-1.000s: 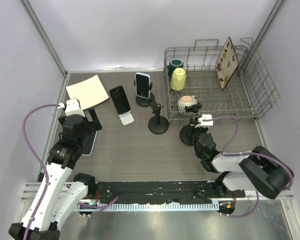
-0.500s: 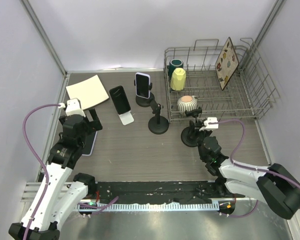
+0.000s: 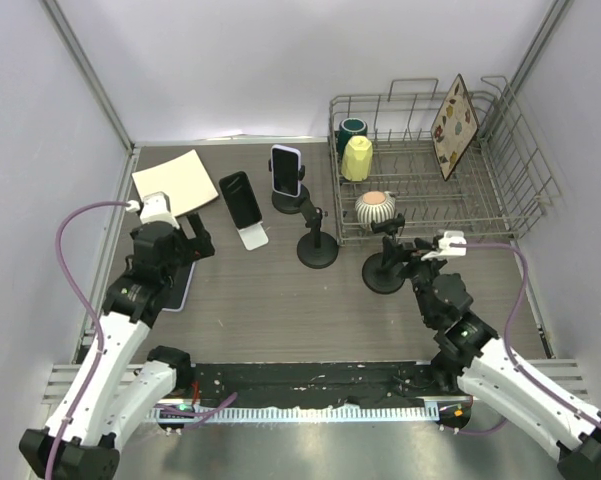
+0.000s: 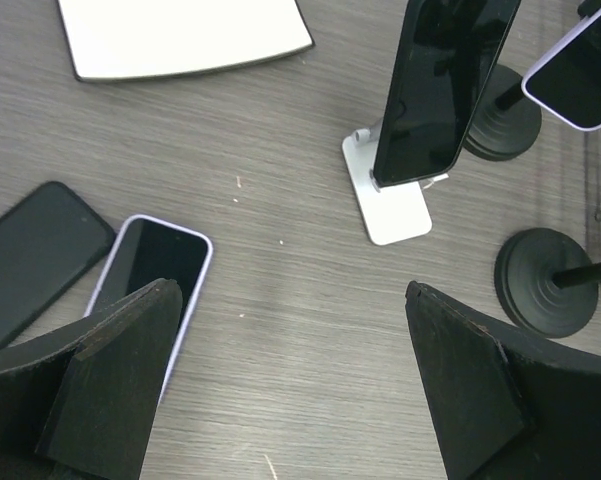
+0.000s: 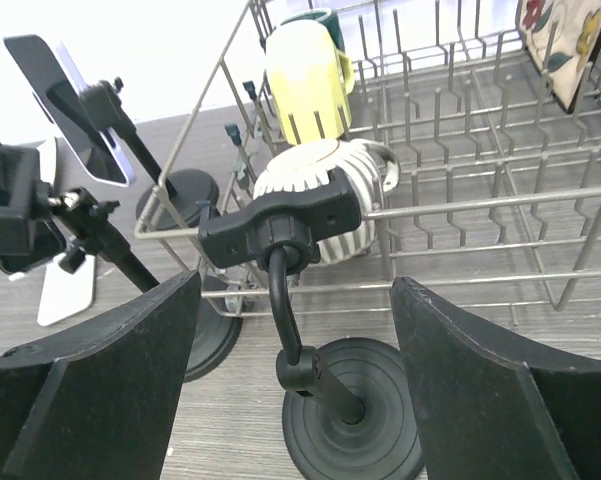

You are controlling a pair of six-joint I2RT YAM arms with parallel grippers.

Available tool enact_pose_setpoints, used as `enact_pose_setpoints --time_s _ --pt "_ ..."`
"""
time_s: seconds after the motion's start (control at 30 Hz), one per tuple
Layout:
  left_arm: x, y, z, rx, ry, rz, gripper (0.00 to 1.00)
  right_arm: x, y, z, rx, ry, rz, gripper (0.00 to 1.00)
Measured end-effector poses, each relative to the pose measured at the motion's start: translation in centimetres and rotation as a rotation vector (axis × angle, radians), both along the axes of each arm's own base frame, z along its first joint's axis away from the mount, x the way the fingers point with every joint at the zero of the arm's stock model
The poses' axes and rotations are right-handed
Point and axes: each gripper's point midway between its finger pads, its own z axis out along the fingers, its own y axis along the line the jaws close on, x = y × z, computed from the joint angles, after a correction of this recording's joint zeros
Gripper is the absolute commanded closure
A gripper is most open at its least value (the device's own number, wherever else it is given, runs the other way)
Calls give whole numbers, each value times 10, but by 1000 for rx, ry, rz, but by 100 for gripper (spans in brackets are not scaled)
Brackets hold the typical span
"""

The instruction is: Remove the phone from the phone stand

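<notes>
A black phone leans on a white stand. Behind it, a lavender-edged phone is clamped on a black stand. My left gripper hangs open over two phones lying flat, short and to the left of the white stand. My right gripper is open, its fingers either side of an empty black clamp stand without touching it.
A lavender phone and a black phone lie flat under my left gripper. A white pad lies at the back left. A second empty black stand is mid-table. The wire dish rack holds cups, a striped bowl and a plate.
My right gripper has gone from nearly shut to open and risen, staying by the empty clamp stand. My left arm has shifted slightly forward and right.
</notes>
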Motion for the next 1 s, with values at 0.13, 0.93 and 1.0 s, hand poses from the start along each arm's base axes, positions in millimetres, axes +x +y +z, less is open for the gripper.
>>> enact_pose_setpoints --time_s 0.13,0.93,1.0 --pt "12 -11 -11 -51 65 5 0 -11 -9 15 28 -27 -6 17" --pt "147 -72 -61 113 218 247 0 -24 -21 4 144 -119 -18 17" --pt "154 -72 -64 119 205 266 0 -24 -21 4 151 -119 -19 17"
